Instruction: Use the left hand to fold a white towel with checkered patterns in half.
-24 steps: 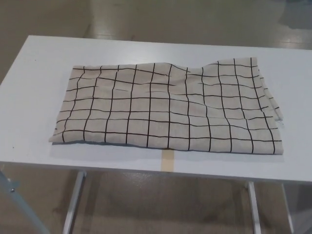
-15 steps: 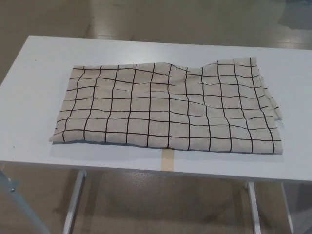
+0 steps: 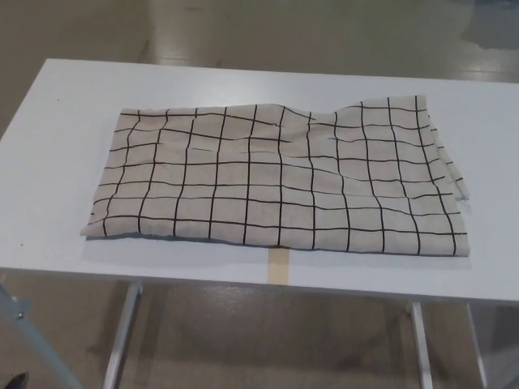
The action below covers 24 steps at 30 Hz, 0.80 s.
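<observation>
A big white table (image 3: 57,146) fills most of the view. It sits on thin metal legs (image 3: 122,340), and a shiny tan floor (image 3: 284,32) shows behind it and under it.

On the table lies the white towel with black checkered lines (image 3: 276,178). It is spread out flat and wide, and it takes up the middle of the table from left to right. Its far edge has a few soft bumps and wrinkles near the middle. On the right side the cloth looks layered, with a second edge peeking out just past the first one. The near edge of the towel runs close to the front edge of the table.

A small strip of tan tape (image 3: 279,266) is stuck on the table at the front. The towel's near edge touches or just covers the top end of it.

Nothing else sits on the table, so no thing blocks the towel. There is bare table on the left of the towel, a wide band behind it, and a smaller bit on the right. At the front there is only a thin band of bare table.

Only the dark tip of the left robot hand shows here, in the bottom left corner, and not the right one, so I cannot tell if their fingers are apart or together
</observation>
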### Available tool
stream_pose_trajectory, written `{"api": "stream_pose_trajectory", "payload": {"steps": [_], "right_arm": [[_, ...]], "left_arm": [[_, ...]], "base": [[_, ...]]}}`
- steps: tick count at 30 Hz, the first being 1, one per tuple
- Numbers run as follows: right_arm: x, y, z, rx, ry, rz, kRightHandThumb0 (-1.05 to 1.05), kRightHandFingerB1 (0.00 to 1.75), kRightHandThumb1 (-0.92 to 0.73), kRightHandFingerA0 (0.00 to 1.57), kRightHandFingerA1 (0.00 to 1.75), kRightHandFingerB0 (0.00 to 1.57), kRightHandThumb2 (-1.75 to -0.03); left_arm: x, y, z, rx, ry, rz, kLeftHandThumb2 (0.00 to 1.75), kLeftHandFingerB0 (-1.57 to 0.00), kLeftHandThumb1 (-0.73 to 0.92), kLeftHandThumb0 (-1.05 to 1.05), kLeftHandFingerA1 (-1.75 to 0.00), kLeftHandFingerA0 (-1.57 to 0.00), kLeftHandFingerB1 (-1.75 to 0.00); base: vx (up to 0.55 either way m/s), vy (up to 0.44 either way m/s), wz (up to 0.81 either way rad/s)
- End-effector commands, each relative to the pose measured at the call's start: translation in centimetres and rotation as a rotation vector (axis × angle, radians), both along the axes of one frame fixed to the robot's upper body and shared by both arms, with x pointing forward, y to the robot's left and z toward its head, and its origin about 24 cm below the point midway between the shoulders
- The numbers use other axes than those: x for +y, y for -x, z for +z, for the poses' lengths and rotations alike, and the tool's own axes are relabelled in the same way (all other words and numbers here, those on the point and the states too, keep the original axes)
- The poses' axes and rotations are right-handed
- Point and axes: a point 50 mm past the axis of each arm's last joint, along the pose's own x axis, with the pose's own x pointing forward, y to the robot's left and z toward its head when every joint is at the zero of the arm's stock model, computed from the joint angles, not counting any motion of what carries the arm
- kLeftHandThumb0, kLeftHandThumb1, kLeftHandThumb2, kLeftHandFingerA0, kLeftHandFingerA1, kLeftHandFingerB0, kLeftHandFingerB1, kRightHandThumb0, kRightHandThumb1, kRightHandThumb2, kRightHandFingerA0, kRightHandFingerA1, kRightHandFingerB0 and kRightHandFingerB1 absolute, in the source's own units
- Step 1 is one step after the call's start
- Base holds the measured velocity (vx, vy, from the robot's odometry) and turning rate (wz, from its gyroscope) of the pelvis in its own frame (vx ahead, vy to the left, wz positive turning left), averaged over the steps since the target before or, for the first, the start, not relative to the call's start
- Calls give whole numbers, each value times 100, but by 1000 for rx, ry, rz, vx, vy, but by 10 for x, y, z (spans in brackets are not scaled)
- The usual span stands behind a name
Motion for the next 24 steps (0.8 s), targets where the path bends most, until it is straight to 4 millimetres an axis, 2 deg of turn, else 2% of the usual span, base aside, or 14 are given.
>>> {"api": "stream_pose_trajectory", "payload": {"steps": [1,2,4,5,6,7,9,14,16,18,21,22,23,24], "right_arm": [[12,9,-7,-17,92,140,-32,38,-72,23,48,19,-61],[12,10,-8,-5,108,151,-31,38,-73,24,47,19,-61],[11,11,-10,7,125,162,-31,38,-73,26,46,20,-61],[10,11,-13,21,132,170,-30,38,-73,27,46,19,-61],[10,11,-14,24,134,173,-30,38,-73,27,46,19,-61],[10,12,-15,24,137,180,-31,38,-73,28,46,19,-61],[12,13,-16,24,129,187,-30,38,-73,28,46,19,-61],[12,15,-17,20,127,178,-30,38,-73,29,47,19,-61],[13,17,-18,22,126,177,-30,38,-73,29,47,19,-61],[13,18,-18,24,118,171,-28,38,-73,29,47,19,-61],[13,18,-18,20,113,166,-27,38,-74,28,47,19,-61],[12,16,-18,17,110,163,-23,50,-52,24,58,11,-95],[12,14,-17,12,107,159,-22,50,-52,24,58,11,-95],[12,13,-17,11,105,157,-22,50,-52,24,58,11,-95]], "left_arm": [[-21,-6,79,-297,-518,-170,60,0,43,-38,-9,0,-5],[-24,-9,86,-323,-562,-192,67,0,31,-47,-12,0,-8],[-27,-14,96,-363,-619,-224,64,0,29,-43,-16,0,-5],[-35,-27,110,-426,-696,-277,65,0,28,-36,-29,0,-19],[-37,-31,114,-446,-724,-293,65,0,28,-36,-29,0,-19],[-40,-37,116,-454,-742,-316,66,0,28,-35,-33,0,-25],[-46,-47,118,-445,-778,-364,66,-7,29,-38,-25,0,-25],[-62,-74,122,-375,-880,-469,67,-7,32,-43,-23,-2,-28],[-64,-77,122,-367,-890,-481,67,-8,32,-43,-23,-2,-29],[-72,-95,120,-308,-946,-534,66,-8,33,-46,-21,-5,-27],[-75,-103,120,-285,-967,-553,67,-8,34,-47,-20,-4,-26],[-77,-112,121,-262,-991,-563,57,-10,43,-47,-18,-4,-23],[-81,-126,121,-218,-1041,-575,68,-4,37,-49,-16,-2,-25],[-83,-133,120,-193,-1072,-578,68,-4,37,-49,-16,-2,-25]], "base": [[0,0,0],[0,0,0],[0,0,0],[0,0,0],[0,0,0],[0,0,0],[0,0,0],[0,0,0],[0,0,0],[0,0,0],[0,0,0],[0,0,0],[0,0,0],[0,0,0]]}}
